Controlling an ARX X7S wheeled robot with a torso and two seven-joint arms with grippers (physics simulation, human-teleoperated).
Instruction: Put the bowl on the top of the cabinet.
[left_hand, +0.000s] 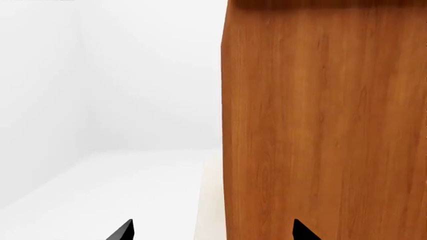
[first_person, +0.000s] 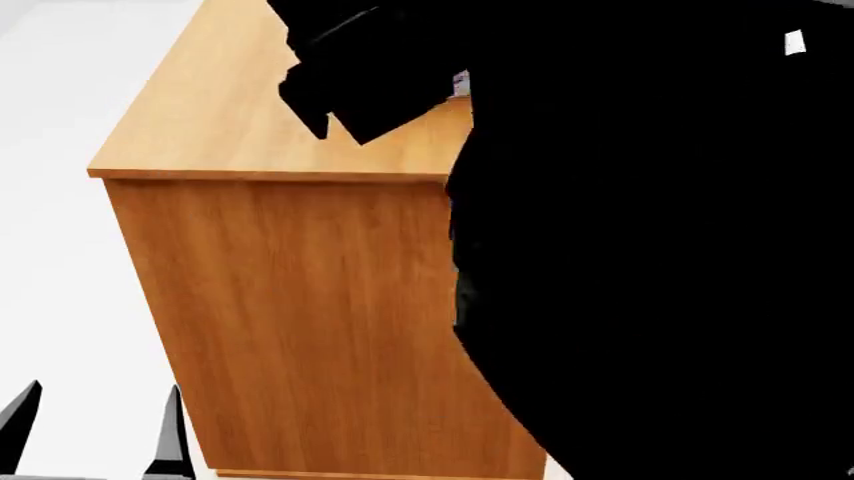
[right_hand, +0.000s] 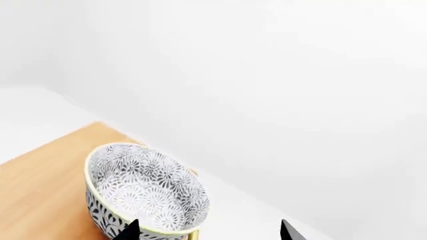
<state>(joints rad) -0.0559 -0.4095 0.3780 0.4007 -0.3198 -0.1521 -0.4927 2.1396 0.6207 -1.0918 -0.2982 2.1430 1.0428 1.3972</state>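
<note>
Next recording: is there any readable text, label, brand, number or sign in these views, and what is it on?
No readable text in any view.
Right arm: a small white patch and a small white-red-blue patch show in the head view; both are too small to read.
Cabinet: plain wood grain, no label.
Bowl: grey floral pattern only, no lettering.

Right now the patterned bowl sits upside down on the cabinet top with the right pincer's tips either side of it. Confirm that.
Not quite: the patterned bowl sits upright, its opening showing, on the cabinet top near a corner. The right wrist view shows this; the right pincer tips do flank it.
</note>
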